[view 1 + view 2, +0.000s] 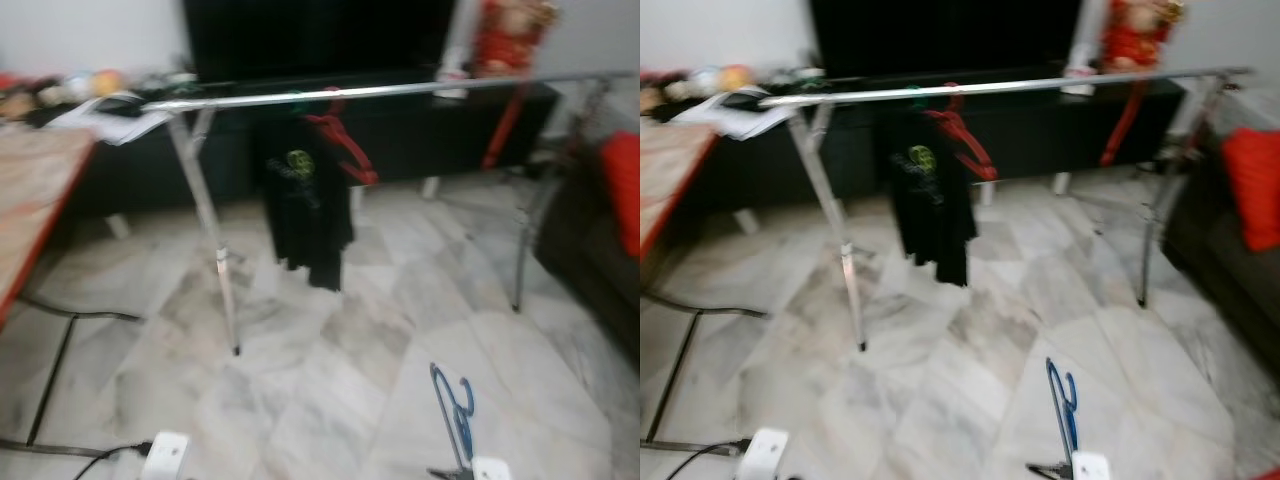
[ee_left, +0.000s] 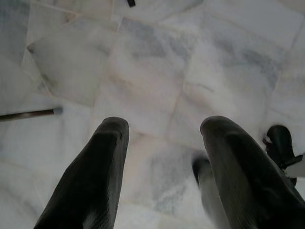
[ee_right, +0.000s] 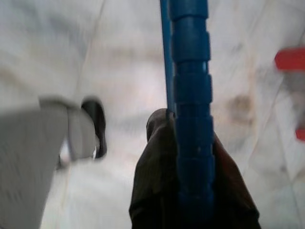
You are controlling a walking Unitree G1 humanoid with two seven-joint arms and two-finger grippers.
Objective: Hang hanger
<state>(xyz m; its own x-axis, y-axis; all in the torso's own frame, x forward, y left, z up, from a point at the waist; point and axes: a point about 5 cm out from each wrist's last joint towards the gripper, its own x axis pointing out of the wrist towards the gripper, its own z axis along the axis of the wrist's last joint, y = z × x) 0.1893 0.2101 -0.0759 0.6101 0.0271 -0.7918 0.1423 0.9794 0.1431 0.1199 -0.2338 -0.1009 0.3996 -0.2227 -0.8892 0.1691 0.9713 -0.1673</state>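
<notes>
**A:** Marble floor [image 1: 330, 380] underfoot, dark TV cabinet [image 1: 420, 130] along the back wall. So where's the hanger?

**B:** The blue hanger [image 1: 452, 410] is low on the robot's right, clamped in the right gripper [image 3: 190, 191]. The wrist view has the black fingers closed around its ribbed blue bar, with the rest of it sticking out ahead over the floor. I'd guess it is carried low while the robot walks, since both head views are blurred.

**A:** And where does it go?

**B:** On the silver rail [image 1: 380, 92] of the clothes rack, well apart from the hanger and higher. A red hanger [image 1: 340, 140] and a black T-shirt [image 1: 305, 210] already hang near the rail's middle; bare rail to their right looks like the obvious spot.

**A:** The other arm?

**B:** The left gripper [image 2: 164, 167] hangs idle, fingers spread wide over bare tile, holding nothing. One hand seems enough for this.
</notes>
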